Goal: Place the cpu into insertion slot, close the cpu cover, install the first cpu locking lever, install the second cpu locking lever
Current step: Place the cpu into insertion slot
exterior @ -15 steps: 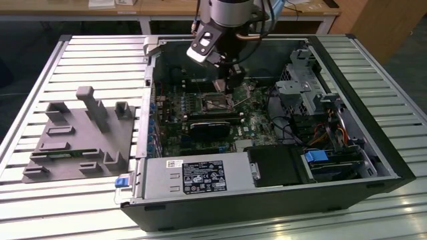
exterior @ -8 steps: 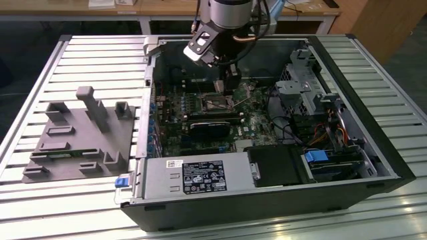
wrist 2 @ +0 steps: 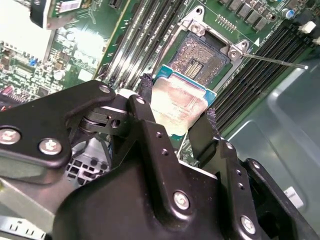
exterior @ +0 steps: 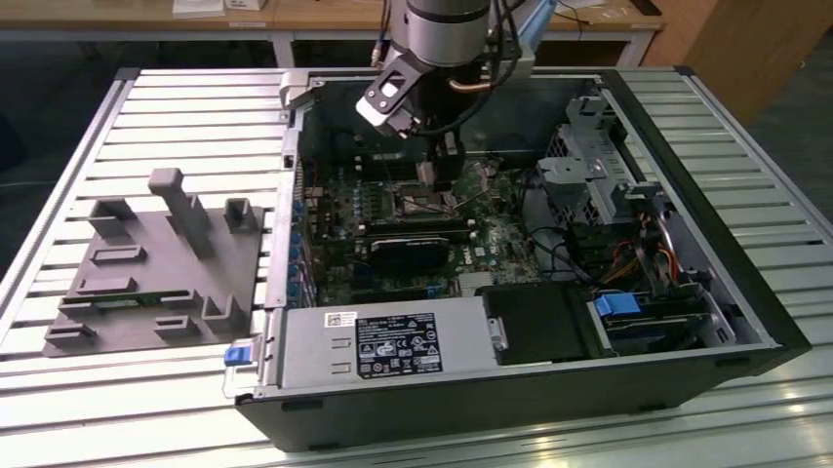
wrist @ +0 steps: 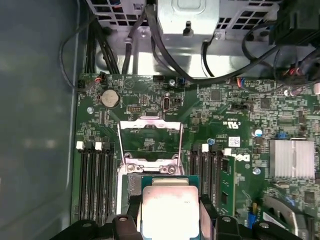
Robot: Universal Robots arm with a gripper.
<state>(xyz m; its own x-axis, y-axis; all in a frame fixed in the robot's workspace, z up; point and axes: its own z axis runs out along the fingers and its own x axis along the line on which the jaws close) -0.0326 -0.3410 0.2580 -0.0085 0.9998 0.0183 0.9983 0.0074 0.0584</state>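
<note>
My gripper (wrist 2: 177, 100) is shut on the cpu (wrist 2: 181, 106), a flat square chip with a dull silver top, pinched at two opposite edges by the black fingers (wrist 2: 202, 134). The chip hangs just short of the insertion slot (wrist 2: 201, 56), whose dark pinned centre lies bare inside its silver rim. In the first wrist view the cpu (wrist: 167, 207) covers most of the socket, and the cpu cover (wrist: 150, 125), a thin silver frame, stands swung open beyond it. A thin locking lever (wrist 2: 272, 61) sticks out beside the socket. In the exterior view the gripper (exterior: 446, 183) hovers over the slot (exterior: 416, 203).
Long black memory slots (wrist: 95, 182) flank the socket on both sides. Cables (wrist: 165, 55) and a drive cage (exterior: 599, 166) lie beyond it, a silver heatsink (wrist: 292, 159) to one side. The power supply (exterior: 377, 341) sits at the case's front. A grey fixture (exterior: 156, 263) rests on the exterior view's left.
</note>
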